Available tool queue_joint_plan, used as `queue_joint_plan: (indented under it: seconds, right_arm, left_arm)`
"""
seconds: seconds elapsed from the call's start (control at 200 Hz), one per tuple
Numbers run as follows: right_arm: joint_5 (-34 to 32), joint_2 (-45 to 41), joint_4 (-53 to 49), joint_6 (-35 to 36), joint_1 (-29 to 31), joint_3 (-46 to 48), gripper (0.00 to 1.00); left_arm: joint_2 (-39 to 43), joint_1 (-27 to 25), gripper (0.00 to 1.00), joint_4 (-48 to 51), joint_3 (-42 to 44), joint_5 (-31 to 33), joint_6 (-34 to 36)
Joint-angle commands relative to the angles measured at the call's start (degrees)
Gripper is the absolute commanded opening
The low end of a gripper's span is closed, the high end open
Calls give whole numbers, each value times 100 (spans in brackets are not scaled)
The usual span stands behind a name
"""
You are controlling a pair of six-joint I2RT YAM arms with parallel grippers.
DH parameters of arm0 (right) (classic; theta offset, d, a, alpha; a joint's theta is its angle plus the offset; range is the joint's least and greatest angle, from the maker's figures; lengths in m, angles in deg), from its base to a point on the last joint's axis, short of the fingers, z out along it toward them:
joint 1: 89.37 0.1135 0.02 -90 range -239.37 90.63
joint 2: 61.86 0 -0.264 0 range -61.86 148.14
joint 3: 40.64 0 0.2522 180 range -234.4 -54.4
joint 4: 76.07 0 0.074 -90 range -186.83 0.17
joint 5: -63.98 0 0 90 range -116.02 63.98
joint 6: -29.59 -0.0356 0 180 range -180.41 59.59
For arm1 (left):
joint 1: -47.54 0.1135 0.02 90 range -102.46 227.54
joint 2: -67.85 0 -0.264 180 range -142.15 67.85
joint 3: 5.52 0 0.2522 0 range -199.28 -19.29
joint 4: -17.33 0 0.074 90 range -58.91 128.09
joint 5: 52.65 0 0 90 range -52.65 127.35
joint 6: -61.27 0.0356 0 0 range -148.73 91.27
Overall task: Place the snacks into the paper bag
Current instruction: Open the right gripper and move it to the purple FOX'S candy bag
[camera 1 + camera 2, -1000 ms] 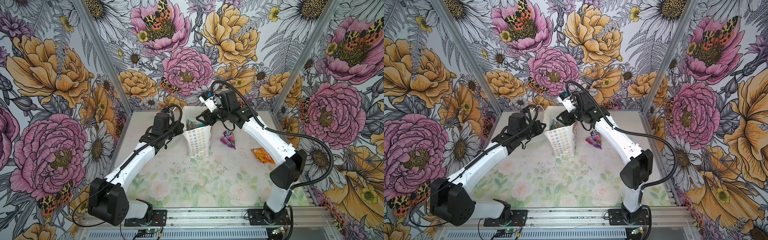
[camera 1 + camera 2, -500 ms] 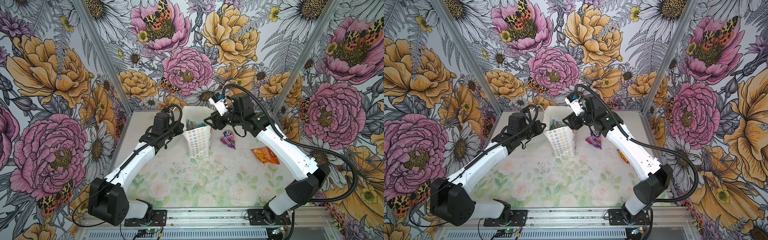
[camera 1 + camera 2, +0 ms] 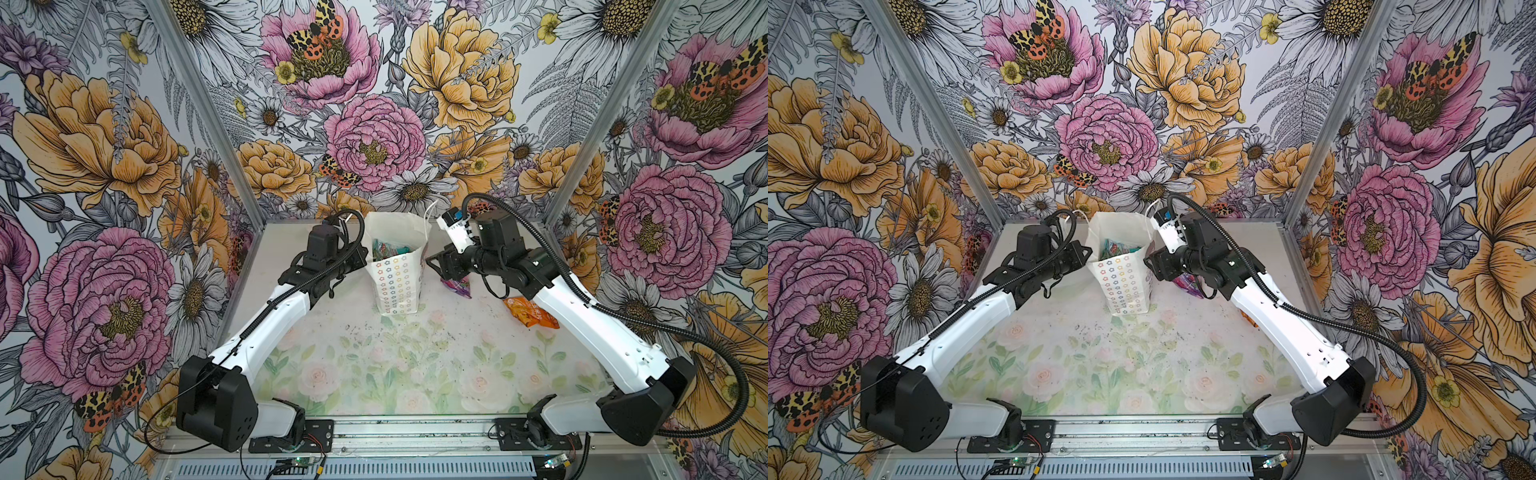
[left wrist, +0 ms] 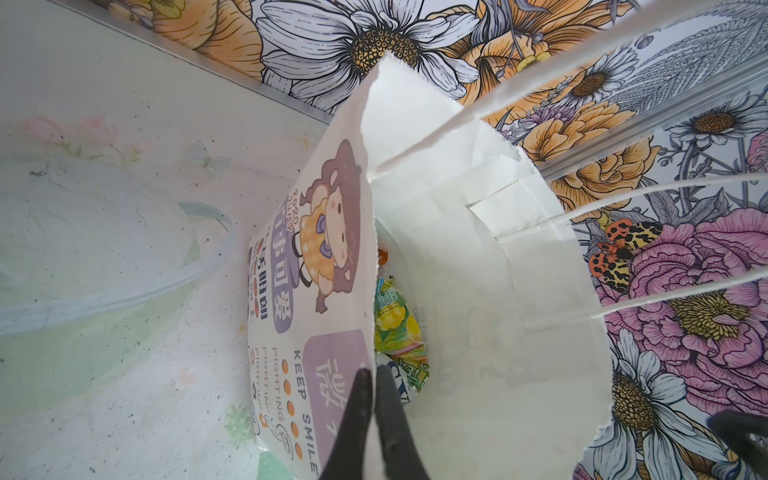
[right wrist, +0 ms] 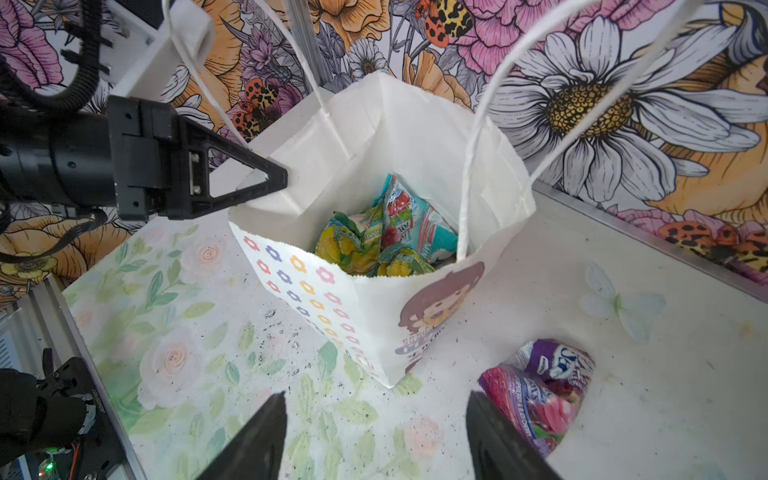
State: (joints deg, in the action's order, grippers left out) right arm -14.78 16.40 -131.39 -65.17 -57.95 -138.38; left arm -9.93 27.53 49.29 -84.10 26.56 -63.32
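Note:
The white paper bag (image 3: 397, 278) (image 3: 1126, 286) stands upright at the back middle of the table, mouth open. Several snacks (image 5: 382, 237) (image 4: 395, 324), green, yellow-green and teal packets, lie inside it. My left gripper (image 4: 372, 374) (image 3: 363, 260) is shut on the bag's left rim, as the right wrist view also shows at the left gripper (image 5: 278, 183). My right gripper (image 5: 376, 419) (image 3: 432, 261) hangs open and empty just right of the bag. A purple packet (image 5: 540, 395) (image 3: 457, 286) lies on the table under that arm. An orange packet (image 3: 528, 316) lies further right.
The bag's thin string handles (image 5: 478, 137) stick up over its mouth. Flowered walls close in the back and both sides, with a metal rail (image 3: 415, 436) along the front edge. The table mat (image 3: 395, 365) carries a pale rose print.
My right arm has drawn back from over the bag's mouth toward the right, and its jaws have opened wider. The left gripper and the bag have not moved.

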Motion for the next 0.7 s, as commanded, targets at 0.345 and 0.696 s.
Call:
queue_joint_plan:
  seconds: [0.345, 0.696]
  right_arm:
    - [-724, -684, -2, -853, -504, 893, 77]
    - [-840, -595, -1, -1464, -1264, 1189, 87]
  left_arm:
    - [-27, 5, 0, -44, -206, 85, 65]
    - [-2, 26, 0, -44, -195, 81, 57]
